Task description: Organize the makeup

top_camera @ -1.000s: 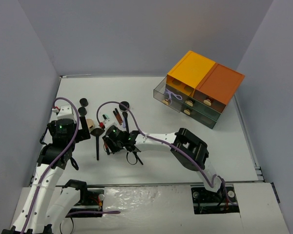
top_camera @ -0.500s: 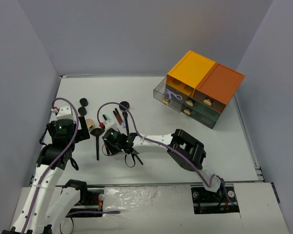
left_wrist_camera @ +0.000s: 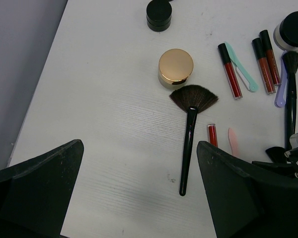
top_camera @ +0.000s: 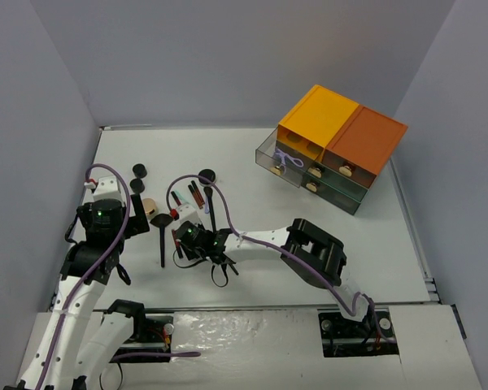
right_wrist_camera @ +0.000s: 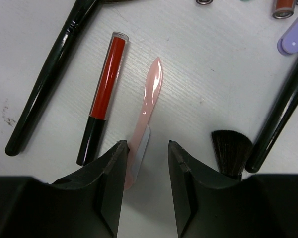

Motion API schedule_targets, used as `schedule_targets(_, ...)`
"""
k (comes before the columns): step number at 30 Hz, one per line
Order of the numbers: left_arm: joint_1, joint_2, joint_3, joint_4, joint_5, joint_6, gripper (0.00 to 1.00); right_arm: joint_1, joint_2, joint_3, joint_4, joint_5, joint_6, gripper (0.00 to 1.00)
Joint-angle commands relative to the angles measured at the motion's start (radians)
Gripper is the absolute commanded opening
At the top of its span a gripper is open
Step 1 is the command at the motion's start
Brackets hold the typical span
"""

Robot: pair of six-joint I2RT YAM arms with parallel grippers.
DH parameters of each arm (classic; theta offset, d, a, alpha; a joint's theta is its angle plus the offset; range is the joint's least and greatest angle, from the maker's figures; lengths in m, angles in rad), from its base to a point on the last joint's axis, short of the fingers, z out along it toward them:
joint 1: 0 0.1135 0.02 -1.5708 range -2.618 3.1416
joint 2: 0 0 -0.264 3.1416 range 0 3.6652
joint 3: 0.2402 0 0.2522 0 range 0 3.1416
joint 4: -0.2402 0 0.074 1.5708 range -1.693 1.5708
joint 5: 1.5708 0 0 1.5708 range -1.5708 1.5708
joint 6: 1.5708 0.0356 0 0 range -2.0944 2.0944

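The makeup lies at the table's left. In the right wrist view a pink stick (right_wrist_camera: 150,101) lies flat, its near end between my right gripper's (right_wrist_camera: 146,148) open jaws, against the left finger (right_wrist_camera: 111,168). A red tube (right_wrist_camera: 105,94) lies just left of it. A short black brush (right_wrist_camera: 231,148) lies right of it. In the top view the right gripper (top_camera: 185,242) is low over this cluster. My left gripper (left_wrist_camera: 139,198) is open and empty above a black fan brush (left_wrist_camera: 188,134), near a tan-gold compact (left_wrist_camera: 175,67) and a black jar (left_wrist_camera: 159,10).
An orange-topped dark drawer box (top_camera: 333,146) stands at the back right with one drawer pulled out. More red sticks (left_wrist_camera: 228,69), a teal stick (left_wrist_camera: 244,74), a purple stick (left_wrist_camera: 280,96) and a long black brush (left_wrist_camera: 289,99) lie close together. Grey walls enclose the table.
My right gripper has shifted slightly toward the near edge and settled lower over the pink stick. The left arm has barely moved.
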Motion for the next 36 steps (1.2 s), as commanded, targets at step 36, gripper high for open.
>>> schedule_targets(36, 0.006, 0.005, 0.026, 0.029, -0.023, -0.017, 0.97, 0.033, 0.051, 0.127, -0.35, 0.028, 0.131, 0.29)
